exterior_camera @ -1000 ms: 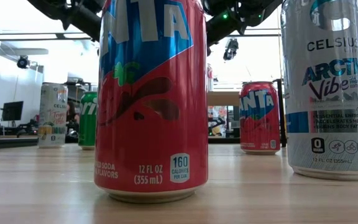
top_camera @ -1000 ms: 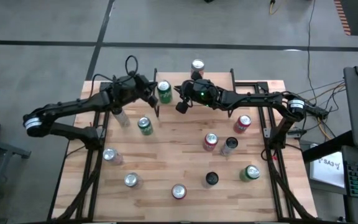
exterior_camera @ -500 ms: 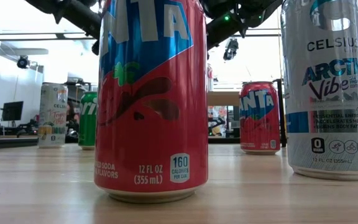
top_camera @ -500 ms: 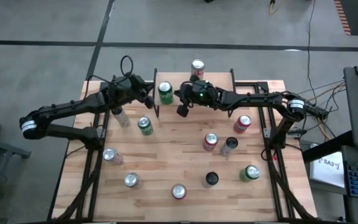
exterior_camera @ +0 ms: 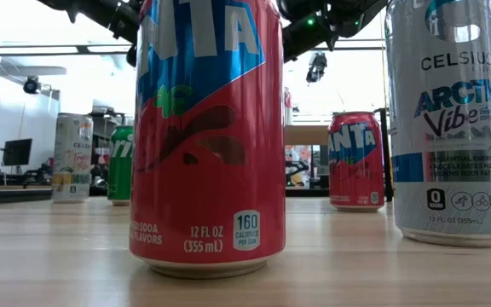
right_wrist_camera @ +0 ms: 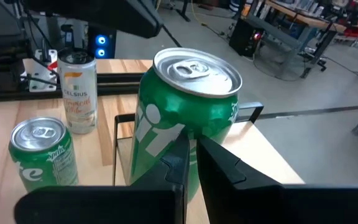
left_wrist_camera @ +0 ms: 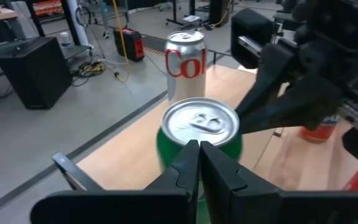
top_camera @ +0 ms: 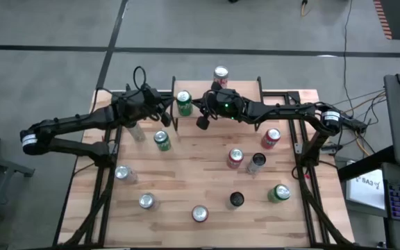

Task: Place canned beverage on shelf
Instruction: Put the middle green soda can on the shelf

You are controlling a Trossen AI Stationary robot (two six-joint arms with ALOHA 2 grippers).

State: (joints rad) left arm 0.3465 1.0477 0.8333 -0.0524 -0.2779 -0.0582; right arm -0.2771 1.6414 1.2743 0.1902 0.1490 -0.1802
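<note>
Two dark robot arms meet over the far edge of a butcher-block desk (top_camera: 186,177), where a small shelf (top_camera: 238,88) with a light wood top board and thin black metal legs stands against the desk's far edge. A green soda can with a silver lid (top_camera: 184,103) stands upright on the shelf's left end, and a silver cola can with red lettering (top_camera: 220,75) stands upright near the shelf's far edge, towards its middle.

The left gripper (top_camera: 165,111) hangs just beside the green can, over the shelf's left edge, its fingers (left_wrist_camera: 188,163) pressed together and holding nothing; its wrist view looks down past them onto the can's lid. The right gripper (top_camera: 203,119) hovers at the shelf's near edge, just beside the same can, its fingers (right_wrist_camera: 180,157) likewise pressed together and empty.

On the desk in front of the shelf, a second green soda can (top_camera: 161,140) stands near the left edge, with a slim pale can (top_camera: 135,130) beside it. Two red soda cans (top_camera: 270,137) (top_camera: 235,157) stand towards the right edge, and further cans are scattered along the near edge. From table height, a red can (exterior_camera: 207,136) fills the foreground, with a tall silver energy-drink can (exterior_camera: 444,119) to one side.
</note>
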